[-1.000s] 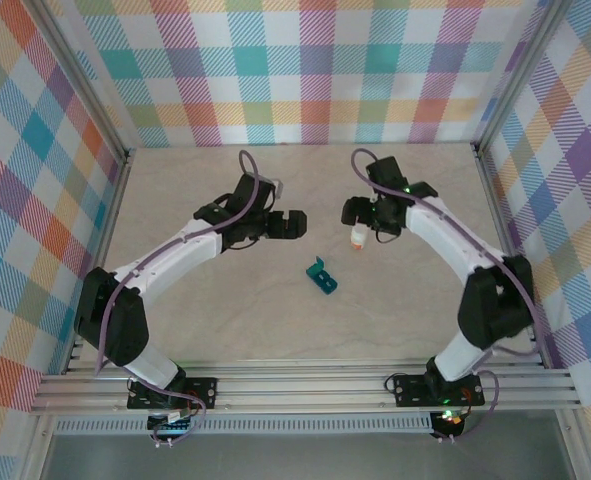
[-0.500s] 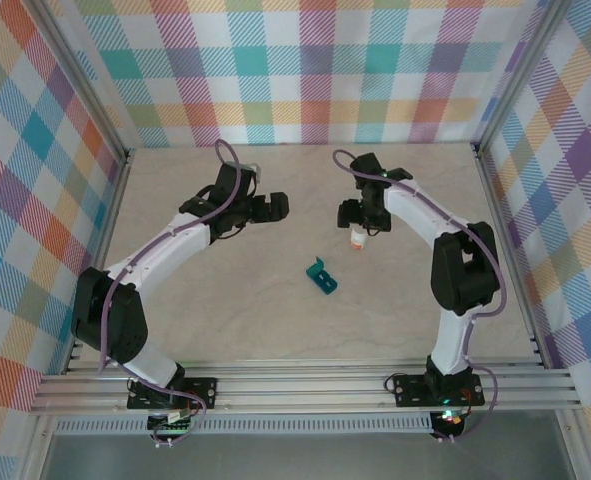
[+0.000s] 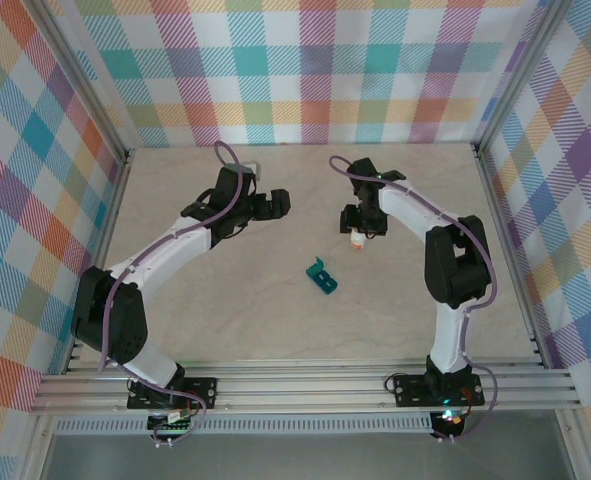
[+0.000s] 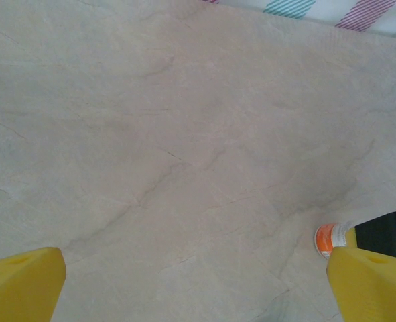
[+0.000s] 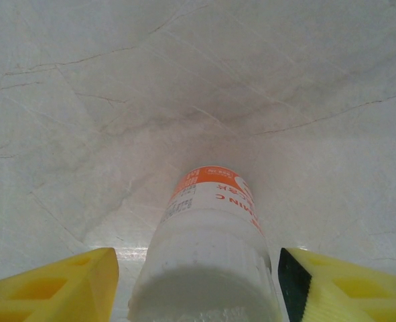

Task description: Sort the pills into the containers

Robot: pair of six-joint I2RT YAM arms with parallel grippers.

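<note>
The containers, a small teal pill box (image 3: 321, 278), lie mid-table with a lid raised. A white bottle with an orange label (image 3: 357, 240) stands upright behind and to the right of them. My right gripper (image 3: 360, 222) hangs over the bottle (image 5: 211, 255). Its yellow fingers (image 5: 63, 282) flank the cap, one very near on each side, with a thin gap on the left, so it is open. My left gripper (image 3: 275, 203) is wide open over bare table (image 4: 194, 261), left of the bottle (image 4: 326, 237). The pills are out of view.
The beige marbled tabletop (image 3: 225, 300) is fenced by checked walls on three sides, with a metal rail along the near edge (image 3: 305, 385). Both arms reach toward the back half of the table.
The right gripper's jaws have narrowed around the bottle's cap and that arm has lowered. The left gripper pulled back and leftward, staying wide open.
</note>
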